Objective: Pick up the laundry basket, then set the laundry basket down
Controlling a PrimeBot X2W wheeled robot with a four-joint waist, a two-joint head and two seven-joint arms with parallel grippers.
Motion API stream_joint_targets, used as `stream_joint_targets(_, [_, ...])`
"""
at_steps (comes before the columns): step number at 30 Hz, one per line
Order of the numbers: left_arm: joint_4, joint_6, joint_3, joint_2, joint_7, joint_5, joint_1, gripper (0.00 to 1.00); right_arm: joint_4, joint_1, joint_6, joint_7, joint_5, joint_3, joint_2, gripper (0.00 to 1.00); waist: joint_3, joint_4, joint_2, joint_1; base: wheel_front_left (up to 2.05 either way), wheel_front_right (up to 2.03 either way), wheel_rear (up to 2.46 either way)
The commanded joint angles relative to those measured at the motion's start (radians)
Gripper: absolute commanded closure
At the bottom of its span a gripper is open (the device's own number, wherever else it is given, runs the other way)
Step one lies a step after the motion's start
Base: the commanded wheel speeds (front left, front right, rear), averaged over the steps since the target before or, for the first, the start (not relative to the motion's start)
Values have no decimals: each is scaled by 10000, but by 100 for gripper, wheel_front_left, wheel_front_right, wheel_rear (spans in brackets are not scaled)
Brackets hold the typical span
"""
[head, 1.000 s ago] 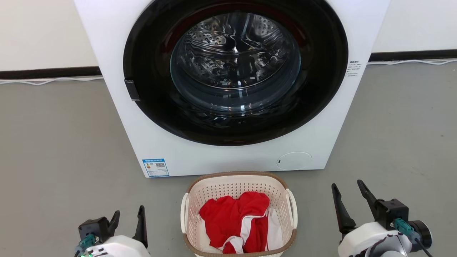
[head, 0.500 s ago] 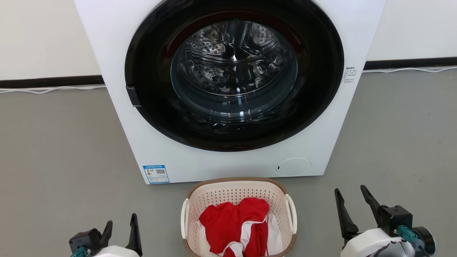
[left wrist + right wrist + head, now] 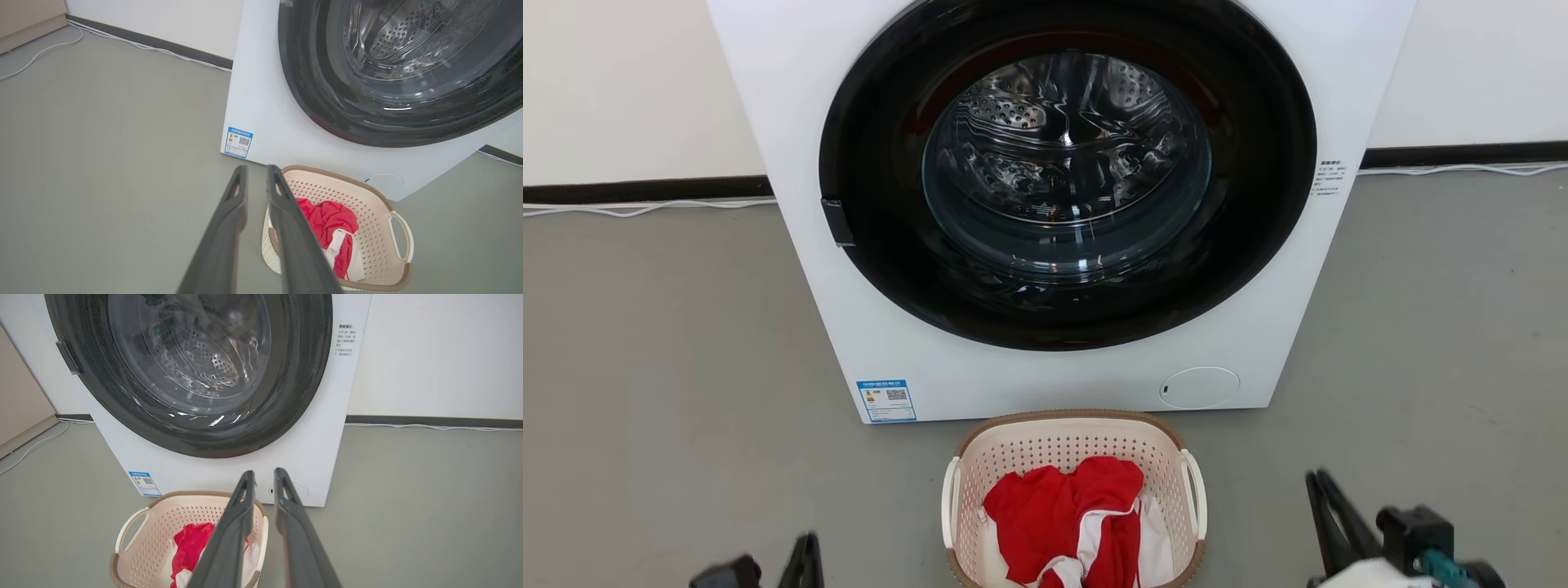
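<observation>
Standing on the grey floor (image 3: 670, 343) at the low centre of the head view, the laundry basket (image 3: 1054, 445) sits just in front of the white washing machine (image 3: 1045, 384) with no floor visible between them. Basket upright, brown rim up, one white loop handle on each side. Inside lies a red garment (image 3: 1054, 510) bunched over a white cloth (image 3: 1156, 539). Machine's round dark door (image 3: 1258, 245) fills the upper middle of the frame, steel drum (image 3: 1066, 155) visible through the glass. A blue label (image 3: 887, 400) sits at the machine's lower left and a round hatch (image 3: 1199, 387) at its lower right. White cable (image 3: 645, 208) runs along the dark baseboard at left. Left gripper (image 3: 256, 171) - fingers a narrow gap apart, nothing between them. In the left wrist view its right-hand finger crosses in front of the basket's left edge, while the head view puts this gripper at the bottom left corner, apart from the basket. Right gripper (image 3: 263, 475) - fingers likewise slightly parted and empty. In the right wrist view its tips lie over the machine's lower front, with the basket at lower left of that frame. In the head view it sits blurred at the bottom right, clear of the right-hand handle.
</observation>
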Motion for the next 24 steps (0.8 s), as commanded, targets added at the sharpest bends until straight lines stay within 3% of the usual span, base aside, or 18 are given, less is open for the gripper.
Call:
stream_joint_targets(1, [-3,-5,19,5,29,-49,-30,100,0,-35,0,28,56,-29,-2,100,0,2,-1,0,0,0,0])
stream_joint_targets(6, [-134,-61,96,13,254,-655,-90,100,-63,-108,4,274,806,-134,-4,100,2,5,-1,22,0,0,0])
stream_joint_targets(11, [-298,-107,90,19,377,-1182,-87,100,-200,-87,7,381,1467,-117,-6,100,39,9,-1,2,0,0,0])
stream_joint_targets(24, [-694,-227,118,37,732,-2534,-126,100,-506,-100,14,711,3142,-145,-11,100,94,20,-1,0,0,0,0])
